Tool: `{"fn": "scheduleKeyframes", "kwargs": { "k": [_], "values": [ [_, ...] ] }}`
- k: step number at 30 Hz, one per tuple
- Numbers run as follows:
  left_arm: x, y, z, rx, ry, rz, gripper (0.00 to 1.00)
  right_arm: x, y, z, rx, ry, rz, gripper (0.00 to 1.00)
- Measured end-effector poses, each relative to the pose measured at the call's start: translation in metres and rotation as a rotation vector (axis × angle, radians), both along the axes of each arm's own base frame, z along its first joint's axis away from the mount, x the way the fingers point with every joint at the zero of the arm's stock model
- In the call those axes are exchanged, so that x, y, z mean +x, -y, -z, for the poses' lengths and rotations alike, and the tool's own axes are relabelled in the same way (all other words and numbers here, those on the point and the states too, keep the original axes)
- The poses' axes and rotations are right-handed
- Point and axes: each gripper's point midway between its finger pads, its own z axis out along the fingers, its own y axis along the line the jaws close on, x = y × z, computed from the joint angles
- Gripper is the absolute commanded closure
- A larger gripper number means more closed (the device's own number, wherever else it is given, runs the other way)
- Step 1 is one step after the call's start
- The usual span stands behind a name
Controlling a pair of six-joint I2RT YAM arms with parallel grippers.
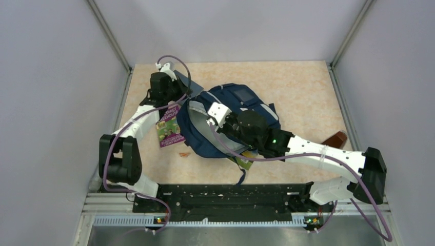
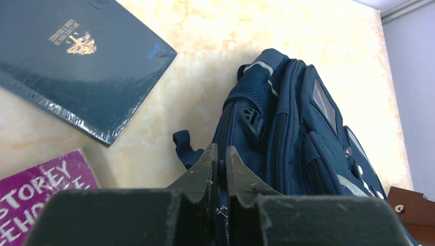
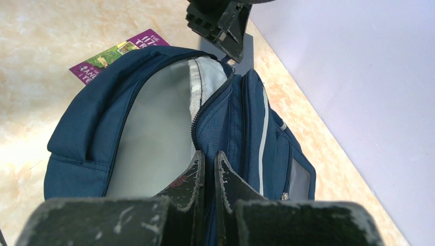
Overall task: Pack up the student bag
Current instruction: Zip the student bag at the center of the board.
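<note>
In the top view the student bag lies at the middle of the table, with its open mouth toward the left of the frame. A paperback lies just beside its left edge. Above that, in the upper left, a hardcover book lies near the bag's top corner. A small scrap sits just below the paperback. Another book pokes out from under the bag's lower edge. At the right, well apart from the bag, lies a small object.
</note>
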Motion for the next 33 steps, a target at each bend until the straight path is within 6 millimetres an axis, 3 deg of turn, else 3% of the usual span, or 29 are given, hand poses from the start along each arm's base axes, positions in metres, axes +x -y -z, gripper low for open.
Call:
{"fn": "scheduleKeyframes", "kwargs": {
  "k": [17,26,28,31,33],
  "values": [
    [0.043,0.031,0.014,-0.071,0.011,0.154,1.00,-0.007,-0.016,-0.020,0.064,0.053,-0.093,1.00],
    [0.048,0.036,0.012,-0.094,0.033,0.178,1.00,-0.007,-0.019,-0.026,0.084,0.071,-0.099,1.00],
    [0.048,0.037,0.011,-0.094,0.038,0.180,0.84,-0.006,-0.018,-0.026,0.084,0.071,-0.095,1.00],
    [0.050,0.035,0.011,-0.082,0.046,0.175,0.50,-0.003,-0.016,-0.027,0.084,0.073,-0.073,1.00],
    [0.054,0.028,0.012,-0.056,0.054,0.142,0.36,-0.001,-0.014,-0.029,0.090,0.079,-0.052,1.00]
  ]
}}
